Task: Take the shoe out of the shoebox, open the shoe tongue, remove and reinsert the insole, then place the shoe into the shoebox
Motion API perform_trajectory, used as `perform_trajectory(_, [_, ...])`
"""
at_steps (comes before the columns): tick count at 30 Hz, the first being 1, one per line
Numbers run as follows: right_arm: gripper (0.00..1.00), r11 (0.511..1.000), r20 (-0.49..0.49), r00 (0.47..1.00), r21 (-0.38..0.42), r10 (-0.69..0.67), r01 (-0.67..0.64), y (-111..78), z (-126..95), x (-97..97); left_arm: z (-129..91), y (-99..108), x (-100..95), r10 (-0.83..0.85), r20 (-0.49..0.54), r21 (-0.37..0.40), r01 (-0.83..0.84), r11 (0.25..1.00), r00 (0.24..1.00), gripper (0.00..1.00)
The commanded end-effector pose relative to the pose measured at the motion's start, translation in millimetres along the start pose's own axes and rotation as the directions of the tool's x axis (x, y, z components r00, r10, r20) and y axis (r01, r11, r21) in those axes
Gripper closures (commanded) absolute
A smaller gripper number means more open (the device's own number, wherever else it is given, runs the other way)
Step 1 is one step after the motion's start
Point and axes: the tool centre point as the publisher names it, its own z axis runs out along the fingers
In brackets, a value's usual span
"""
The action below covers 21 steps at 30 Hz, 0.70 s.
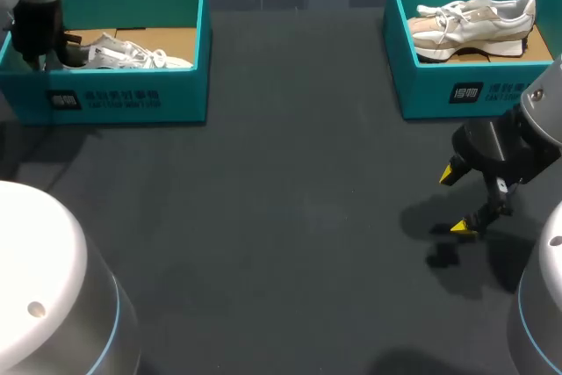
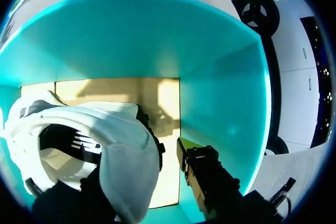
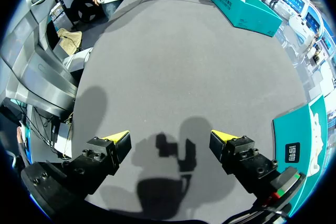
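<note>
The black, yellow-tipped left hand (image 1: 39, 41) points straight down at the far left, its fingers apart and only one fingertip (image 2: 184, 146) showing. The matching right hand (image 1: 457, 201) hangs low at the near right, fingers spread wide.

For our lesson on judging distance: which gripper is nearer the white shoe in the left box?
Left. The left gripper is down inside the left box, against the white shoe; the right gripper hangs over the table, in front of the other box.
</note>
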Motion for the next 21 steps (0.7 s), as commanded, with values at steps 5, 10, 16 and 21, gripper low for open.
perform_trajectory(5, [0.0, 1.0, 0.003, 1.0, 0.003, 0.001, -0.001, 0.2, 1, 1.5, -26, 0, 5.1, -0.016, 0.054, 0.005, 0.015, 1.0, 0.998, 0.12])
perform_trajectory(10, [0.0, 1.0, 0.003, 1.0, 0.003, 0.001, -0.001, 0.2, 1, 1.5, -40, -3, 4.5, -0.02, 0.091, 0.002, 0.02, 1.0, 0.996, 0.0])
perform_trajectory(16, [0.0, 1.0, 0.003, 1.0, 0.003, 0.001, -0.001, 0.2, 1, 1.5, -69, -10, 2.5, -0.031, 0.147, 0.0, 0.032, 1.0, 0.989, 0.0])
perform_trajectory(21, [0.0, 1.0, 0.003, 1.0, 0.003, 0.001, -0.001, 0.2, 1, 1.5, -99, -18, 2.9, -0.028, 0.184, -0.012, 0.031, 0.999, 0.982, 0.0])
